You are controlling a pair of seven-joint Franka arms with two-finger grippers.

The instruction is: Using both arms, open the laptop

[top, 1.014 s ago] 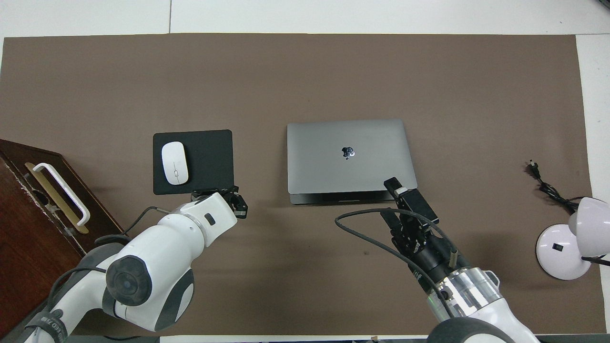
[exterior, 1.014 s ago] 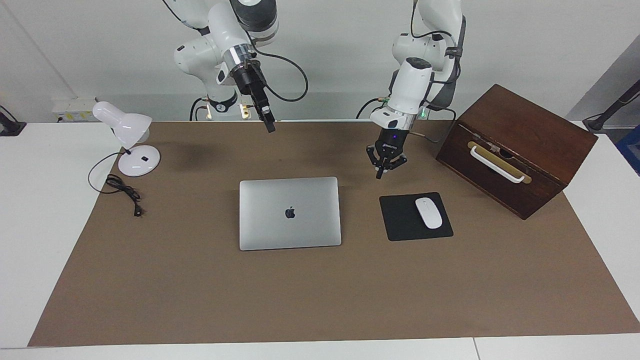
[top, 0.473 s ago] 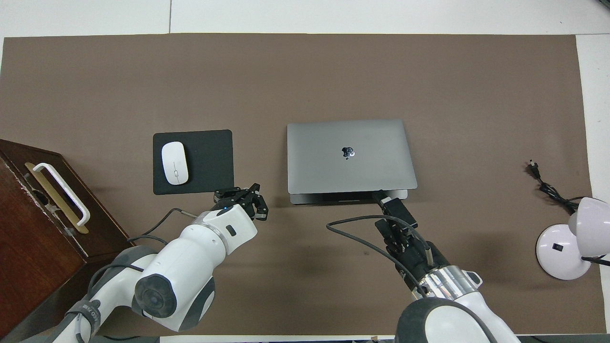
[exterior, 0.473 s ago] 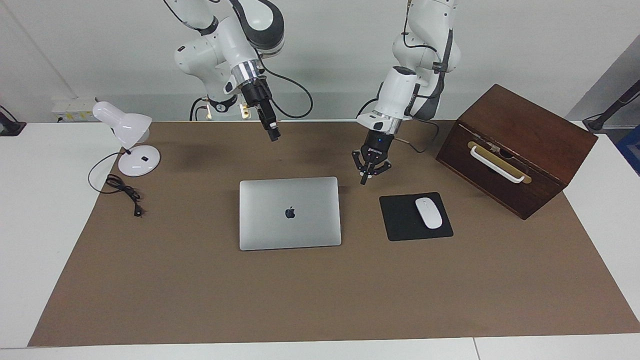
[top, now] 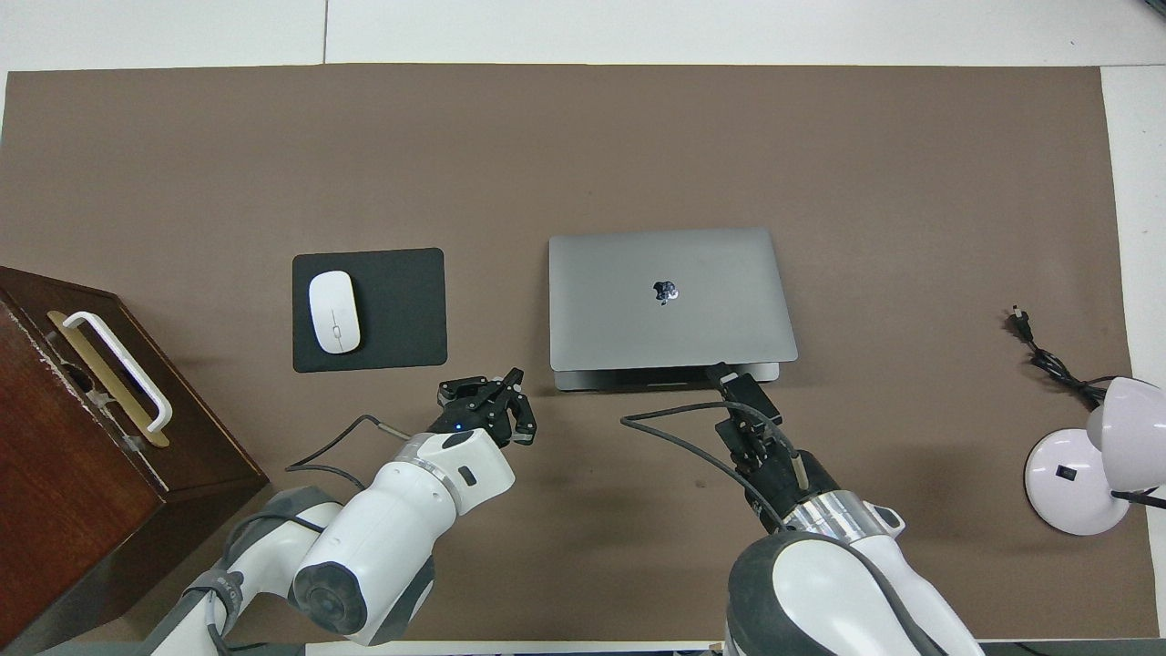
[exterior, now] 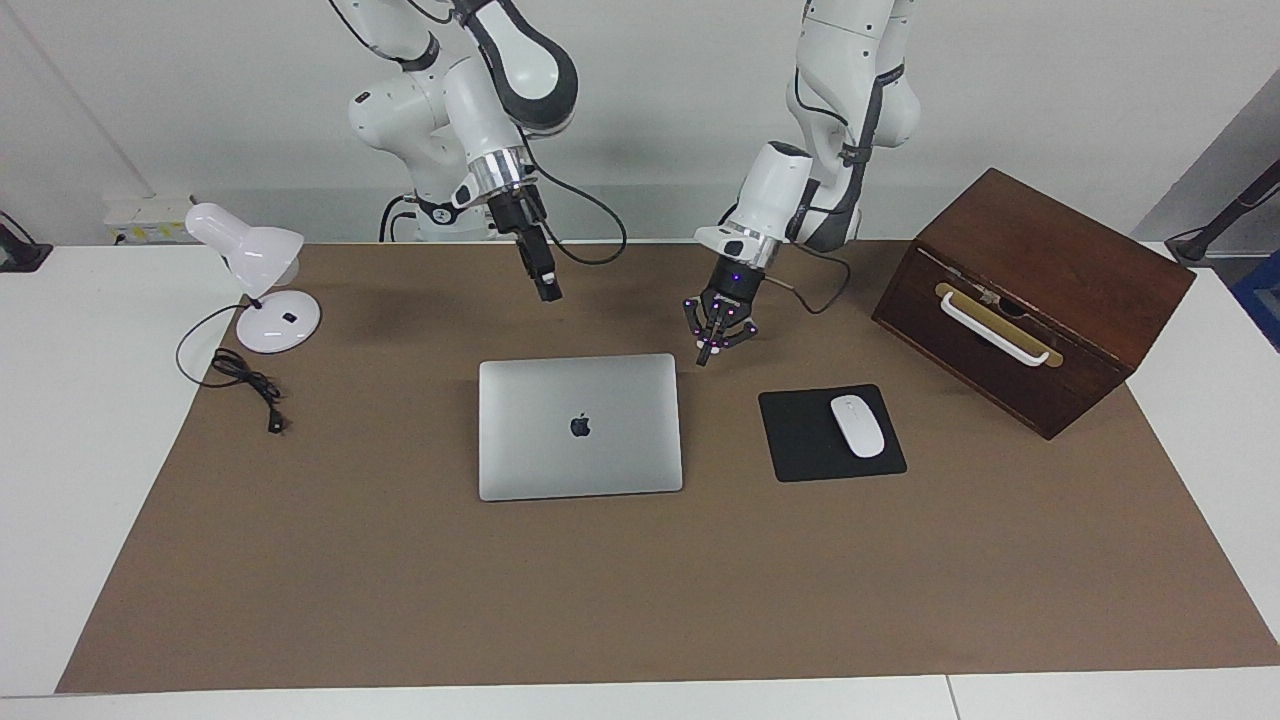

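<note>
The laptop [exterior: 620,450] lies closed and flat on the brown mat [exterior: 400,580], its apple logo up; it also shows in the overhead view [top: 638,319]. My left gripper [exterior: 705,355] hangs low over the mat beside the laptop's robot-side corner, between the laptop and the mouse pad, and touches neither; it also shows in the overhead view [top: 506,387]. My right gripper [exterior: 547,290] is raised, pointing down over the mat just on the robots' side of the laptop's near edge, as the overhead view [top: 724,375] shows. Both hold nothing.
A black mouse pad [exterior: 800,440] with a white mouse [exterior: 857,425] lies beside the laptop toward the left arm's end. A dark wooden box [exterior: 1050,260] with a white handle stands past it. A white desk lamp [exterior: 255,260] and its cord [exterior: 245,375] are at the right arm's end.
My left gripper has swung from near the mouse pad toward the laptop's corner. My right gripper has come down and drawn back from over the laptop's corner to just off its near edge.
</note>
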